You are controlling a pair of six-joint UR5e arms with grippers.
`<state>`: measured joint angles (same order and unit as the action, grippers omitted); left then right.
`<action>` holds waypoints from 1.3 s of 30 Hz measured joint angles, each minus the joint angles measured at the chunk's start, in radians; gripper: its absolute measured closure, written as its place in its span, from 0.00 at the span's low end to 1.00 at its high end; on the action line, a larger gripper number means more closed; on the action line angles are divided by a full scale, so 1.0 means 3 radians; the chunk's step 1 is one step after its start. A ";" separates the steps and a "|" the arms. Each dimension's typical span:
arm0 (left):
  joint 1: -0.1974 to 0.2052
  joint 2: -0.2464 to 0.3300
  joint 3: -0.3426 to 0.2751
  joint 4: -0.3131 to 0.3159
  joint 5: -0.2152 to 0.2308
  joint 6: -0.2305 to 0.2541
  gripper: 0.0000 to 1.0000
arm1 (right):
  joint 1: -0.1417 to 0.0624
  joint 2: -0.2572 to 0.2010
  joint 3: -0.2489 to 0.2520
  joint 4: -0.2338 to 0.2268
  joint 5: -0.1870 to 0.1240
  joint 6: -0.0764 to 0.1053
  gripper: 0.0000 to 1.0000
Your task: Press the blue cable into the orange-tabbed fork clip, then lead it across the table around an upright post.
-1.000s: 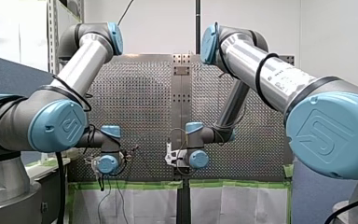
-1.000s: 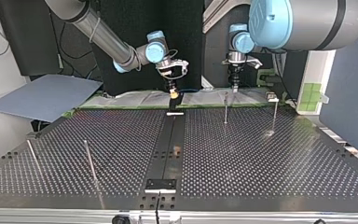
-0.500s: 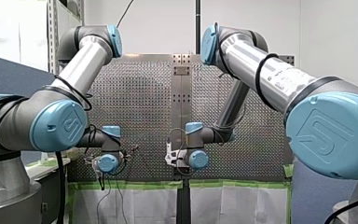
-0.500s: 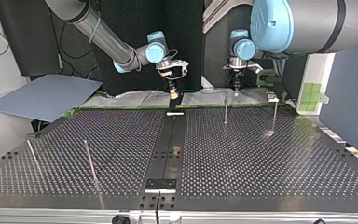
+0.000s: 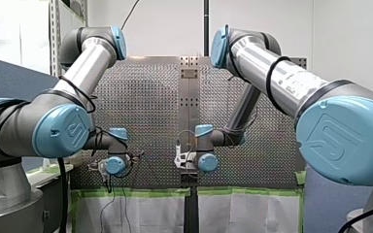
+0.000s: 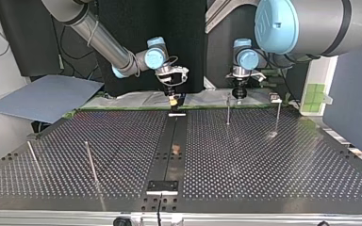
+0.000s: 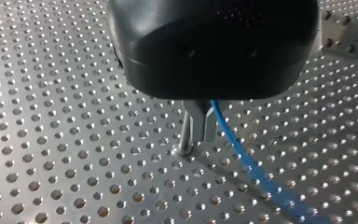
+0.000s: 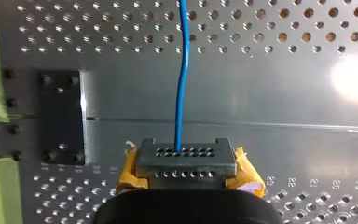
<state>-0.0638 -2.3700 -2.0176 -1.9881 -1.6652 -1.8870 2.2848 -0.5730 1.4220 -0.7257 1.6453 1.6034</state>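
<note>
Plainly the tight spot is at my left hand (image 7: 199, 136): its metal fingers are pressed together with the blue cable (image 7: 256, 173) coming out along their side, apparently pinched. A thin upright post (image 7: 185, 130) stands just beside them, on the side away from the cable. A small sideways drift could knock or bend that post, or carry the cable past it on the wrong side. My right hand (image 8: 186, 159) pinches a dark block, with the same cable running out of it, between its yellow pads above the tabletop (image 8: 270, 107), so if the two hands pull apart, the cable could go taut and slip from one pinch. An orange speck (image 6: 175, 149) on the dark middle strip may be the clip. No cable shows at it, so that step could get skipped.
</note>
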 joint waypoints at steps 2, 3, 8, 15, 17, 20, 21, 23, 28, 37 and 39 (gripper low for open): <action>0.0017 -0.0001 0.0043 -0.0035 0.0014 -0.0014 1.00 | -0.0017 0.0003 -0.0040 0.0021 -0.0003 0.0000 1.00; 0.0025 -0.0001 0.0061 -0.0053 0.0018 -0.0017 1.00 | -0.0025 0.0003 -0.0057 0.0031 -0.0004 -0.0001 1.00; 0.0070 -0.0001 0.0153 -0.0132 0.0046 -0.0032 1.00 | -0.0069 0.0009 -0.0125 0.0067 -0.0007 -0.0010 1.00; 0.0113 -0.0001 0.0251 -0.0208 0.0078 -0.0039 1.00 | -0.0125 0.0068 -0.0207 0.0105 -0.0019 -0.0022 1.00; 0.0121 -0.0002 0.0286 -0.0240 0.0083 -0.0037 1.00 | -0.0137 0.0117 -0.0256 0.0150 -0.0020 -0.0048 1.00; 0.0132 -0.0002 0.0338 -0.0278 0.0088 -0.0030 1.00 | -0.0145 0.0183 -0.0340 0.0229 -0.0022 -0.0076 1.00; 0.0134 -0.0002 0.0350 -0.0289 0.0090 -0.0026 1.00 | -0.0146 0.0194 -0.0364 0.0250 -0.0024 -0.0080 1.00; 0.0139 -0.0002 0.0367 -0.0311 0.0094 -0.0006 1.00 | -0.0150 0.0209 -0.0422 0.0283 -0.0031 -0.0087 1.00; 0.0147 -0.0001 0.0377 -0.0370 0.0076 0.0103 1.00 | -0.0152 0.0219 -0.0501 0.0313 -0.0037 -0.0091 1.00; 0.0159 0.0001 0.0379 -0.0449 -0.0014 0.0259 1.00 | -0.0153 0.0224 -0.0516 0.0335 -0.0047 -0.0097 1.00; 0.0159 0.0000 0.0379 -0.0450 -0.0023 0.0303 1.00 | -0.0153 0.0226 -0.0517 0.0336 -0.0047 -0.0097 1.00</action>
<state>-0.0160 -2.3701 -1.9040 -2.1229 -1.6720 -1.7960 2.2389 -0.5052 1.2670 -0.6249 1.6311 1.5742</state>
